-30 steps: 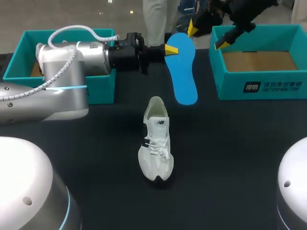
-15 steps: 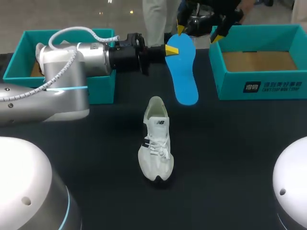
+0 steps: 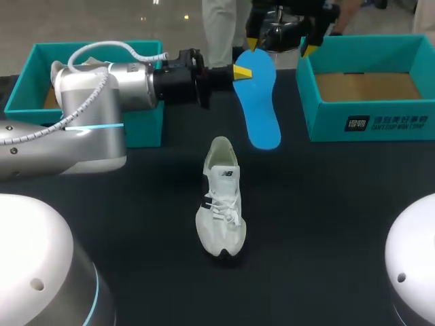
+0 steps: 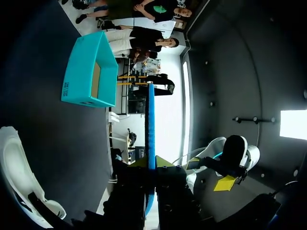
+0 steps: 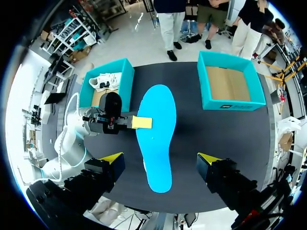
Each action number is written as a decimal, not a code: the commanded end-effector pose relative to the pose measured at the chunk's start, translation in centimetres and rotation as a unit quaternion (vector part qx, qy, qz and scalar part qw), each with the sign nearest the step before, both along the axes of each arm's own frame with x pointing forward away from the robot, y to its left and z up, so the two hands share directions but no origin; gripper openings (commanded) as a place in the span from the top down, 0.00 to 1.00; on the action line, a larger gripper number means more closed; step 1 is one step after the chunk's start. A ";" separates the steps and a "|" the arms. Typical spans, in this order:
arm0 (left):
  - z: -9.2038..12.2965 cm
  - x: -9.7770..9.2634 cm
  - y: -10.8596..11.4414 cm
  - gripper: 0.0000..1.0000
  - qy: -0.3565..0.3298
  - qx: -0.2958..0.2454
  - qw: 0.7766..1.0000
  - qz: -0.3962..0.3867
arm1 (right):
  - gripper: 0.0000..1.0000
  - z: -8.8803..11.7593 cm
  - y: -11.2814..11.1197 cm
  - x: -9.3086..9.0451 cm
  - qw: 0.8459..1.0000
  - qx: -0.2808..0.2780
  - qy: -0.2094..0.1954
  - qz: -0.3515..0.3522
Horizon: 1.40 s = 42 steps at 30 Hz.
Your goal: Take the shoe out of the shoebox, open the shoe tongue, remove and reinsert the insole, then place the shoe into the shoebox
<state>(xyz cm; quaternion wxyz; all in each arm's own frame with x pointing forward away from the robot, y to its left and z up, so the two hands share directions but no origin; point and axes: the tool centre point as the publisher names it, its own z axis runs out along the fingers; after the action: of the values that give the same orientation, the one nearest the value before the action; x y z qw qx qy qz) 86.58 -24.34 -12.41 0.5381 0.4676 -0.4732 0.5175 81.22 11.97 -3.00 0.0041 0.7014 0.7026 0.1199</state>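
Two yellow tips of the left gripper [image 3: 241, 70] were clenched on the insole [image 3: 262, 109] (blue, edge-on from the left wrist), holding it off the table at 12 o'clock from the shoe [image 3: 221, 207]. The right gripper [image 3: 280, 46] hung above the insole, fingers spread wide, grasping nothing. The left box [image 3: 146, 129] sat at 10 o'clock from the shoe, the right box [image 3: 367, 123] at 2.

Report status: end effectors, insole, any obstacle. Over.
Left end effector shut on blue insole. Right end effector open above it. White shoe on table; nothing between.
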 end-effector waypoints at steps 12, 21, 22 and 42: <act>0.0 -0.2 -0.1 1.00 0.001 0.000 1.000 0.004 | 0.00 -1.8 3.8 -0.4 0.998 -0.066 0.009 0.002; 0.0 -0.2 -0.1 1.00 0.001 0.001 1.000 0.004 | 0.00 -2.4 3.9 -0.6 0.997 -0.081 0.022 -0.001; 0.0 -0.2 -0.1 1.00 0.001 0.001 1.000 0.004 | 0.00 -2.5 3.8 -0.6 0.996 -0.086 0.025 -0.001; 0.0 -0.4 -0.1 1.00 0.000 0.002 1.000 0.004 | 0.00 -2.6 3.7 -0.5 0.996 -0.085 0.027 -0.019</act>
<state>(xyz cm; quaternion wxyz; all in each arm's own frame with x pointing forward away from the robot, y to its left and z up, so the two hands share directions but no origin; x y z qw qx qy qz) 86.37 -24.50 -12.44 0.5364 0.4692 -0.4727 0.5182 80.66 15.64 -5.56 0.0467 0.7147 0.6966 0.0416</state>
